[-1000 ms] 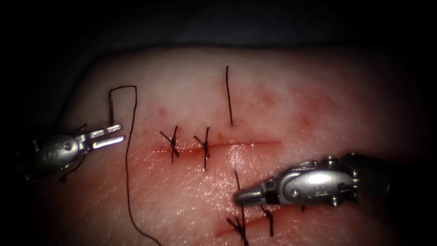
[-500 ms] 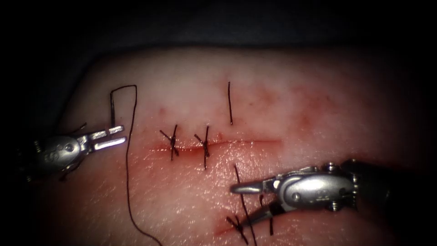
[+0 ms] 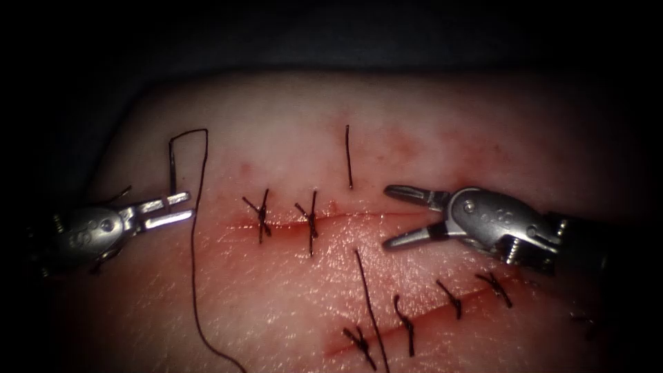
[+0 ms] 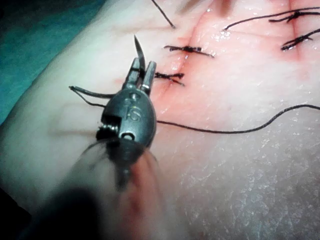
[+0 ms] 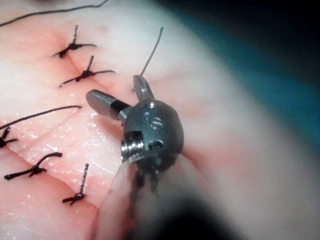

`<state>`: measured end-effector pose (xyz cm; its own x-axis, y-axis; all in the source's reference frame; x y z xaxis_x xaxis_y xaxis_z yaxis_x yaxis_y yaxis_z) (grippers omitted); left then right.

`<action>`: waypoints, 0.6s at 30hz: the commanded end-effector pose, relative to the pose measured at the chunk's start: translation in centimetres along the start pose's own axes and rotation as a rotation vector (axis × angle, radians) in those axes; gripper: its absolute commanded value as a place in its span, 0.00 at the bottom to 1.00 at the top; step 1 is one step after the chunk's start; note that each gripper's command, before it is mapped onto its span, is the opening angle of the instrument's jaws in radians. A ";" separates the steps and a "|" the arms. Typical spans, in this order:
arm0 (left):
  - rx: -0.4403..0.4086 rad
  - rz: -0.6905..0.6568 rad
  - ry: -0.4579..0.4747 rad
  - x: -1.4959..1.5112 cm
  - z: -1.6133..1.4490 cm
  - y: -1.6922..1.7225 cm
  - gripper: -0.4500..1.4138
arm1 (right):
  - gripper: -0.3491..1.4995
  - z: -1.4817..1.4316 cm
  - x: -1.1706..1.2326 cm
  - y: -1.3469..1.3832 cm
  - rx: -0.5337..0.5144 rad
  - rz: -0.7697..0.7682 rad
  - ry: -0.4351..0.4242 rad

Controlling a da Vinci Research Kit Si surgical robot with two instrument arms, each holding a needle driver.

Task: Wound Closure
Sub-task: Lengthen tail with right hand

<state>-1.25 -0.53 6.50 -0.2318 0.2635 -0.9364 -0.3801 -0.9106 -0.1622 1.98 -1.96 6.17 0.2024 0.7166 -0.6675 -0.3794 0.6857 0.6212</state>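
Left of the cut (image 3: 359,217), the left tool (image 3: 178,208) grips the needle (image 4: 138,50); the right tool (image 3: 392,215) gapes wide, empty.

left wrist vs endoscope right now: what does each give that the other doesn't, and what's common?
Left wrist view adds: the needle's sharp tip poking out past the left tool. Endoscope view adds: the right tool, jaws open, holding nothing, straddling the right end of the cut. Both: left tool shut on the needle, left of the cut, needle not in the tissue, grip point along its curve unclear; thread trailing; several stitches.
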 end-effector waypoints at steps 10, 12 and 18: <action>-0.004 0.003 0.002 -0.01 0.08 -0.03 0.00 | 0.87 0.64 0.14 0.22 -0.129 0.206 -0.007; -0.004 0.003 0.002 -0.01 0.08 -0.03 0.00 | 0.86 0.69 0.14 0.26 -0.146 0.212 -0.006; -0.006 0.004 0.000 -0.01 0.08 -0.02 0.00 | 0.87 0.73 0.20 0.34 -0.199 0.233 0.011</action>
<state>-1.25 -0.54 6.50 -0.2350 0.2625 -0.9359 -0.3741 -0.9131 -0.1622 2.44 -1.57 6.55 0.0805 0.8525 -0.5164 -0.5889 0.4587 0.6654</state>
